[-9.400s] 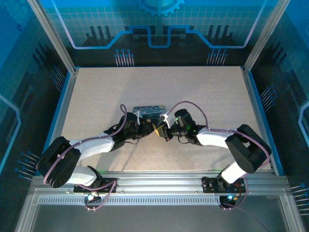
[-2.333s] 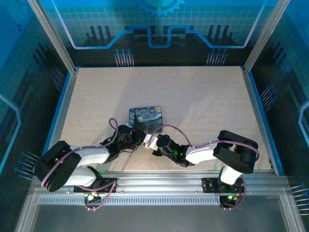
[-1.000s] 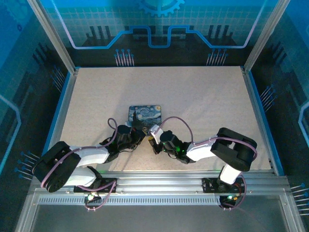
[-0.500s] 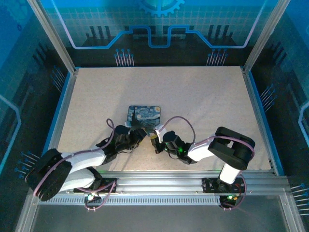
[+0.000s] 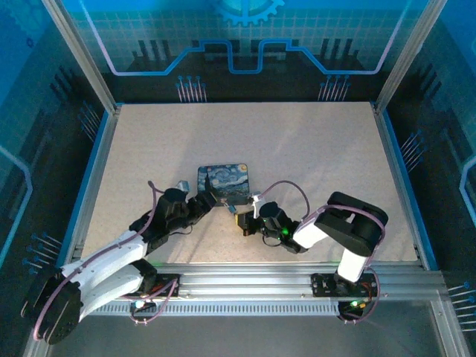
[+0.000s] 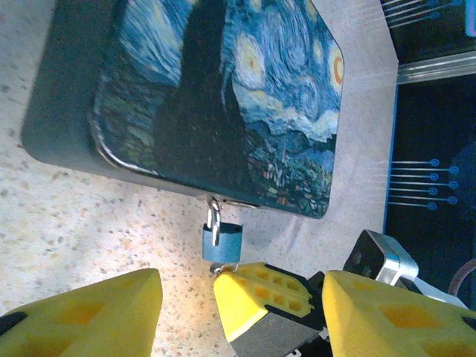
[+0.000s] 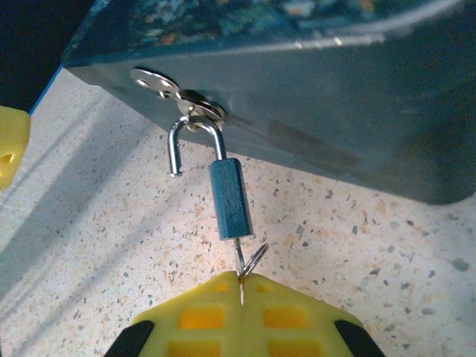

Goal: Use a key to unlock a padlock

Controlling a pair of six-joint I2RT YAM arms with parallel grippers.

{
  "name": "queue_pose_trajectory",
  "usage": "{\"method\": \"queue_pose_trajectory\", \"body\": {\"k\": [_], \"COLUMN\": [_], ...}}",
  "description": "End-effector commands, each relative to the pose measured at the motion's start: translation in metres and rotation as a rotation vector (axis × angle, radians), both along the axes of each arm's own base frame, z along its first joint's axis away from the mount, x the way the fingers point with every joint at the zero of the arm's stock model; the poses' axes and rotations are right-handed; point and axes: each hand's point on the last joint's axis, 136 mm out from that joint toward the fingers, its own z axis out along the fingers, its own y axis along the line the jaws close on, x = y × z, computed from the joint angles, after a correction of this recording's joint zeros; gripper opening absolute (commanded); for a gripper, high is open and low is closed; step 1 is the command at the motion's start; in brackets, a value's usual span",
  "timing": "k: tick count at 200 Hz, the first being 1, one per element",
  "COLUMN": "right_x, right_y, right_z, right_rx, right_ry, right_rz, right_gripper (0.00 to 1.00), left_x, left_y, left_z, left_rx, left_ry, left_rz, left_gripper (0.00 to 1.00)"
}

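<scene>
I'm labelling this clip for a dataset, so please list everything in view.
box: one, blue-and-yellow night-sky print, on the table, near the middle.
hasp: one, silvery, on the box's side wall.
padlock: one, blue-grey body, silvery shackle, hanging from the hasp, shackle's short leg out of the body.
key: one, thin silvery metal, in the padlock's bottom end.
key ring: one, silvery, on the key.
table: one, speckled beige.
left gripper: one, yellow fingers, open, by the box's near edge.
right gripper: one, yellow fingers, shut on the key.

padlock: matt blue body, shiny metal shackle; box glossy, printed; table speckled, matt.
</scene>
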Motion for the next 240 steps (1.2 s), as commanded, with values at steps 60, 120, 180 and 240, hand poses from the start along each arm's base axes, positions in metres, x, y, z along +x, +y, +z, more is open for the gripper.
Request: {"method": "queue_pose_trajectory", "body": {"k": [60, 120, 180, 240], "right_x": [0.000, 0.000, 0.001, 0.004], "right_y": [-0.001, -0.007, -0.015, -0.030], "right_z": [-0.013, -0.016, -0.015, 0.000], "right_rx": [0.102, 0.070, 0.047, -0.005], "right_ry": [0.164, 0.161, 0.147, 0.088], "right_rz": [-0.067, -0.080, -0.104, -0.131], "right_gripper": [0.00, 0.01, 0.12, 0.18], "left_x": [0.012, 0.018, 0.022, 0.032], "left_y": [0.026, 0.037, 0.046, 0.058], "left_z": [0.013, 0.002, -0.001, 0.000], "left_rx": [0.145, 0.118, 0.128, 0.133], "left_ry": [0.006, 0.039, 0.040, 0.040], "left_rz": [-0.065, -0.039, -0.019, -0.003], "left_gripper": [0.67, 0.68, 0.69, 0.75]}}
